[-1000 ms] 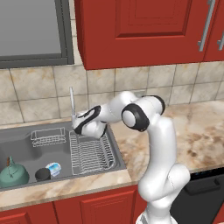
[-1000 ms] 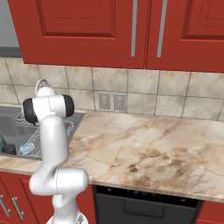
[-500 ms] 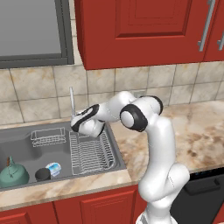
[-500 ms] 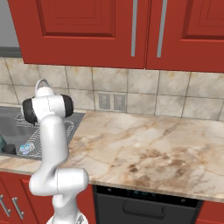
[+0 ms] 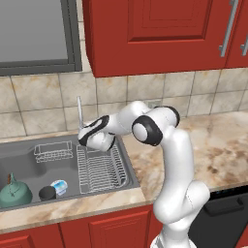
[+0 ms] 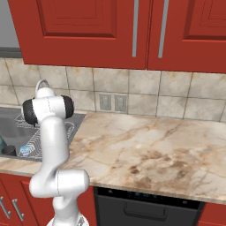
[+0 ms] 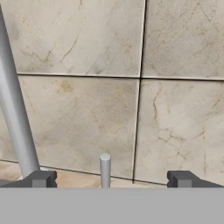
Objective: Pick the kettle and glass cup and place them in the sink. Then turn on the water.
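Kettle and glass cup sit in sink. Gripper, jaws wide apart, empty, faces backsplash; small upright faucet lever, probably, dead ahead between tips.

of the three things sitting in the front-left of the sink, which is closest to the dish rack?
The small blue-white round object. It lies just left of the wire dish rack; the dark glass cup sits on its far side, and the teal kettle is farthest left in the sink.
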{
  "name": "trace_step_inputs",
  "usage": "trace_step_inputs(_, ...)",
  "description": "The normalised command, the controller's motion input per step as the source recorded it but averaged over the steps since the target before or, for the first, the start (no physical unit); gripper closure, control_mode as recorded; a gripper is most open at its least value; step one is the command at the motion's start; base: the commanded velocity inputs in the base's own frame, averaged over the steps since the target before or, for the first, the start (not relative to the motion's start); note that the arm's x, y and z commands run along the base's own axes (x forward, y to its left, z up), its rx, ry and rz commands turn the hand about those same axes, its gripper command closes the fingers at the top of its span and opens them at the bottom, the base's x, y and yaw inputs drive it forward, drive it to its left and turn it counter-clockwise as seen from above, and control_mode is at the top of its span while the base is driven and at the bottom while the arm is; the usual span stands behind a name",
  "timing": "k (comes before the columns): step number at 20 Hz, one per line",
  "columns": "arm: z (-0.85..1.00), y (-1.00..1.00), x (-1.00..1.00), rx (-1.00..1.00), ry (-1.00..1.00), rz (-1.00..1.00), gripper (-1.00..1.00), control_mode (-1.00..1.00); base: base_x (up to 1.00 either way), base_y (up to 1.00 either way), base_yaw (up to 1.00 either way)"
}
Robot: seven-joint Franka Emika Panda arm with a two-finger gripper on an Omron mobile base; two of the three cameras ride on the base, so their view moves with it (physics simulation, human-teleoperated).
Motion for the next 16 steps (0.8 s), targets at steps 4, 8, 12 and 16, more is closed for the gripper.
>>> trace_step_inputs(4,-0.14,0.00,0.03,0.00,-0.05,0.00,-1.00,-1.00,0.00,0.00,0.00)
trace_step_inputs(8,-0.17,-0.01,0.06,0.00,-0.06,0.00,-1.00,-1.00,0.00,0.00,0.00)
trace_step_inputs(12,-0.23,-0.08,0.03,0.01,-0.08,0.00,-1.00,-1.00,0.00,0.00,0.00)
trace_step_inputs(16,-0.23,-0.01,0.02,0.00,-0.07,0.00,-1.00,-1.00,0.00,0.00,0.00)
